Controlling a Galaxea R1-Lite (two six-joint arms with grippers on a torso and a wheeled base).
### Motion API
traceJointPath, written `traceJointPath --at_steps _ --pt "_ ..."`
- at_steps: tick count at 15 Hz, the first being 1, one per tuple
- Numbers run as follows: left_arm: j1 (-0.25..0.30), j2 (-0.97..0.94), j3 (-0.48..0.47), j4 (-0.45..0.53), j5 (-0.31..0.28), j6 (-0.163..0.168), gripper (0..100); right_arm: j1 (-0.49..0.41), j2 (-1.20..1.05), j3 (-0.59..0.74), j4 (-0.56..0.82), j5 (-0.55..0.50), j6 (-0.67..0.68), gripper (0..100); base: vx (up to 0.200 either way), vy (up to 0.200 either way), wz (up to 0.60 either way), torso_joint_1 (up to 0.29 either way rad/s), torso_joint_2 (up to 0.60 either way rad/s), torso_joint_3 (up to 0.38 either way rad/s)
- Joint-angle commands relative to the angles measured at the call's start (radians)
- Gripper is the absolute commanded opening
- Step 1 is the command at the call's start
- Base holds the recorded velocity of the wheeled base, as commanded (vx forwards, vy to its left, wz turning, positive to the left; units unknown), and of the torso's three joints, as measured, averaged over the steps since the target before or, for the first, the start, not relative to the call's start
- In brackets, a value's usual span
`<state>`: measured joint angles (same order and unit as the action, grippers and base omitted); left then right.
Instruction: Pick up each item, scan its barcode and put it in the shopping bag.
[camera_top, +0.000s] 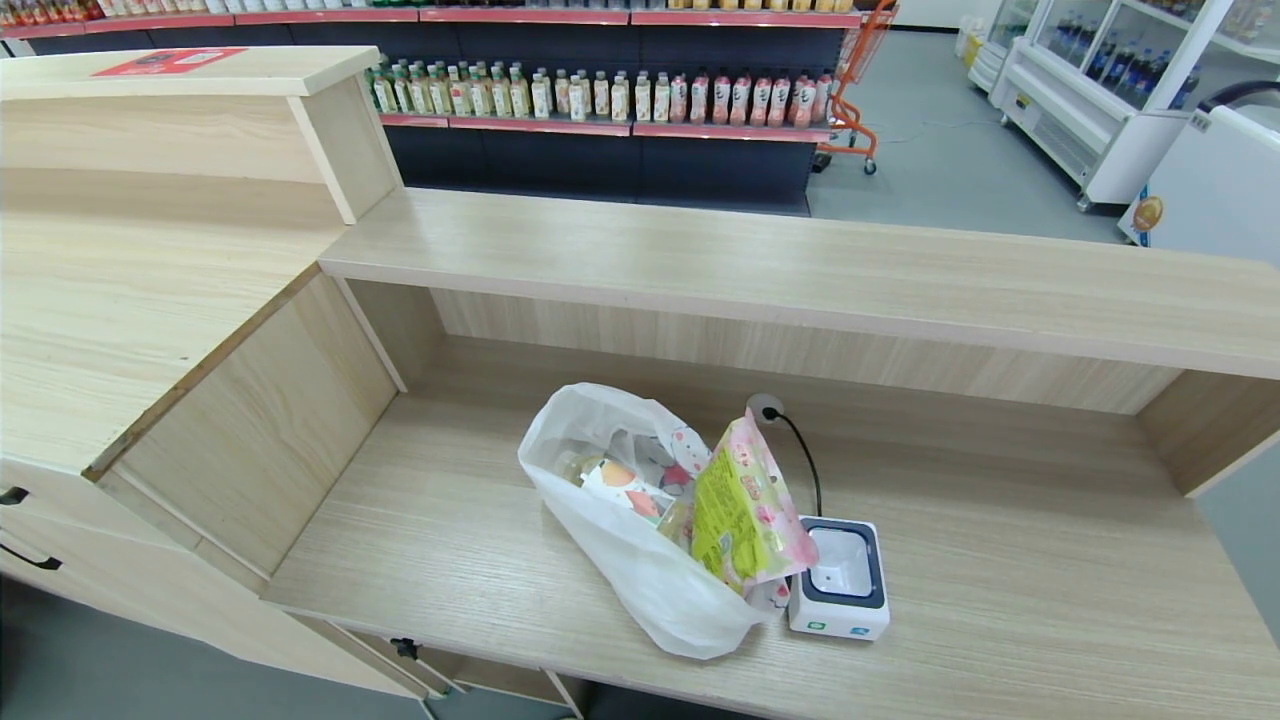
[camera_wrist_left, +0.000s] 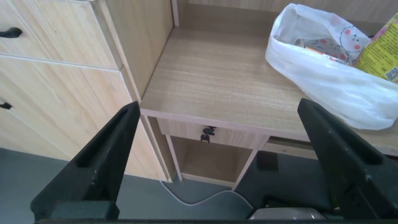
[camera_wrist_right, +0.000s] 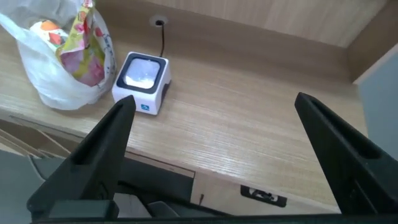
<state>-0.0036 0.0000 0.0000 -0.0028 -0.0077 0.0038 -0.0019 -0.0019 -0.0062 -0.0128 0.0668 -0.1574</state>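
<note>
Shop shelves of bottles (camera_top: 600, 95) run behind the wooden counter (camera_top: 1000, 600), with glass-door coolers (camera_top: 1100, 90) and an orange cart (camera_top: 860, 80) farther back on the grey floor; a raised ledge (camera_top: 800, 270) spans the counter's far side, well beyond the scanner (camera_top: 840, 575); a black cable (camera_top: 805, 455) rises from the scanner's rear to a hole in the counter.

Just beside the scanner, perhaps touching it, lies the white bag (camera_top: 640, 580), mouth open towards the ledge; a green and pink pouch (camera_top: 745, 515) stands in that mouth, leaning towards the scanner, its top well out of the bag; other packets lie deeper in, on the side away from the scanner, too crumpled together to tell apart.

Every item I can see is in the bag, so I judge the task done or nearly so; at most the pouch may want pushing lower, since it looks apt to tip out onto the scanner.

Left gripper (camera_wrist_left: 217, 106) hangs off the counter's front edge, on the bag's side of the scanner and well apart from it, fingers spread wide and holding nothing; right gripper (camera_wrist_right: 214, 98) hangs off the same edge on the scanner's other side, likewise spread and bare; cabinet drawers (camera_wrist_left: 50, 68) stand beyond the bag, far from the scanner.
</note>
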Motion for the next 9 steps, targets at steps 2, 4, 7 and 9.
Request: traceJointPath --at_steps 2,4,7,9 --pt "0.001 0.002 0.000 0.000 0.000 0.001 100 0.000 0.002 0.002 -0.004 0.007 0.090 100 0.000 0.000 0.00 0.000 0.00 0.000" --pt "0.001 0.002 0.000 0.000 0.000 0.001 100 0.000 0.002 0.002 -0.006 0.013 0.093 100 0.000 0.000 0.00 0.000 0.00 0.000" --pt "0.001 0.002 0.000 0.000 0.000 0.001 100 -0.001 0.003 0.002 -0.003 -0.041 0.024 100 0.000 0.000 0.00 0.000 0.00 0.000" --pt "0.001 0.000 0.000 0.000 0.000 -0.001 100 -0.001 0.002 0.000 0.000 -0.101 0.045 100 0.000 0.000 0.00 0.000 0.00 0.000"
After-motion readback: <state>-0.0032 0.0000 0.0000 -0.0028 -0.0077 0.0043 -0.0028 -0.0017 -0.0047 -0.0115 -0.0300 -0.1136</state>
